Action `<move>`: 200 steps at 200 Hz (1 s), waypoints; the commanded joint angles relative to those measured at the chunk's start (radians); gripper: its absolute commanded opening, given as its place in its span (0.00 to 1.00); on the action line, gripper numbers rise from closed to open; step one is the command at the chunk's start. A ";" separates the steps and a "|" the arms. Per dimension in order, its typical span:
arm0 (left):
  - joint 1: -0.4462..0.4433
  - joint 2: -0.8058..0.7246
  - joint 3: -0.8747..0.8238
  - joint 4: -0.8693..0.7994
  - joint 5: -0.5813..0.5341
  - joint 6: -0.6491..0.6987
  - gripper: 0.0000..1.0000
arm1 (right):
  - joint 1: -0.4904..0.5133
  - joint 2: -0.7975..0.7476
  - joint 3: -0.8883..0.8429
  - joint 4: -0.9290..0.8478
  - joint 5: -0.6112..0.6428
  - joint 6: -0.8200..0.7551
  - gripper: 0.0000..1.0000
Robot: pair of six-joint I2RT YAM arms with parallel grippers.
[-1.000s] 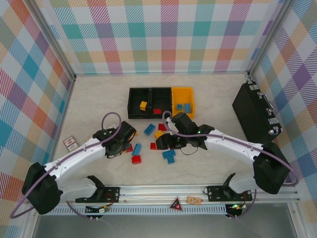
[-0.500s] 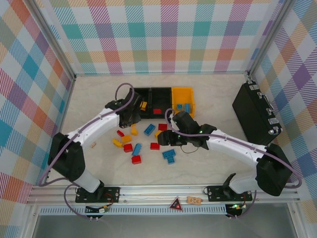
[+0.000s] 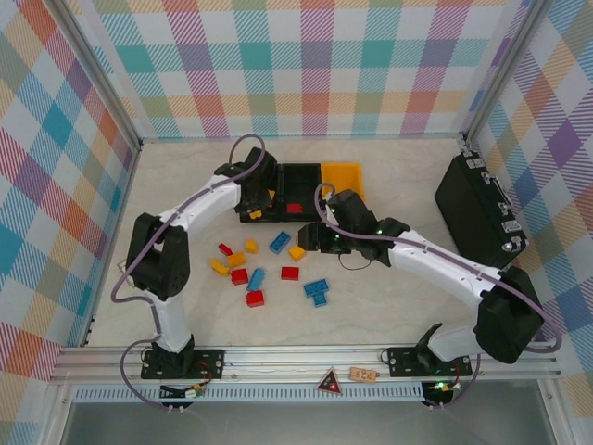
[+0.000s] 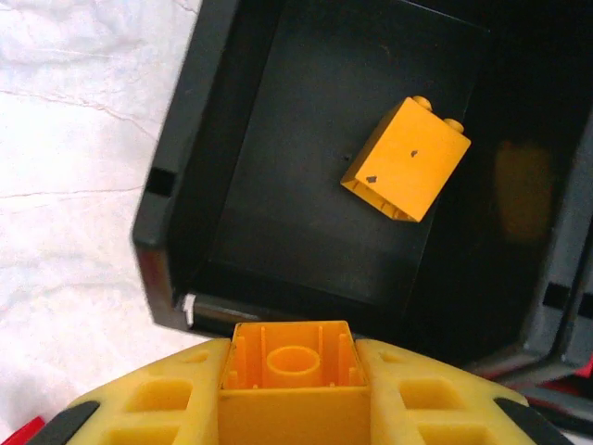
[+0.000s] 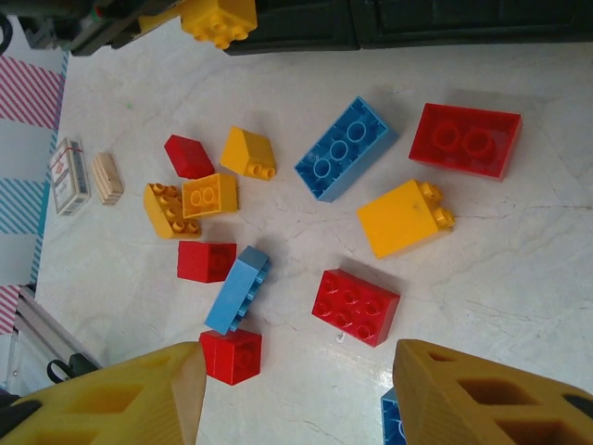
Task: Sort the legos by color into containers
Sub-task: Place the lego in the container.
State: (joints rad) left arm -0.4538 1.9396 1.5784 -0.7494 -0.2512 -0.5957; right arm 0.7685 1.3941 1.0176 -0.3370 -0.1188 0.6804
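Cards (image 5: 70, 176) and black case (image 3: 480, 211) aside; left gripper (image 3: 253, 198) around yellow brick (image 4: 295, 369), right gripper (image 5: 295, 371) wide.

Bare pale surface (image 3: 389, 315) lies open along the near edge and between the joined small plastic bins (image 3: 304, 184) and the large black latched case (image 3: 477, 209). Scattered small studded plastic bricks (image 3: 255, 278) crowd the middle left.
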 commanded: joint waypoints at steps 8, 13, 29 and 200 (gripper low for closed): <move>0.014 0.046 0.066 -0.013 -0.002 0.037 0.24 | -0.001 0.009 0.017 -0.016 0.005 -0.005 0.56; 0.014 0.055 0.072 -0.013 -0.002 0.039 0.24 | -0.001 0.009 0.015 -0.015 0.006 -0.005 0.56; 0.020 0.077 0.097 -0.021 -0.003 0.043 0.24 | -0.002 0.007 0.009 -0.016 0.007 -0.001 0.56; 0.019 -0.072 0.055 -0.031 0.022 0.074 0.53 | -0.003 -0.021 -0.016 -0.020 -0.001 -0.006 0.56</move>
State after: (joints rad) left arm -0.4397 1.9965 1.6833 -0.7765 -0.2470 -0.5510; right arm 0.7685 1.3991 1.0157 -0.3416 -0.1192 0.6807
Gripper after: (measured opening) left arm 0.528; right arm 0.559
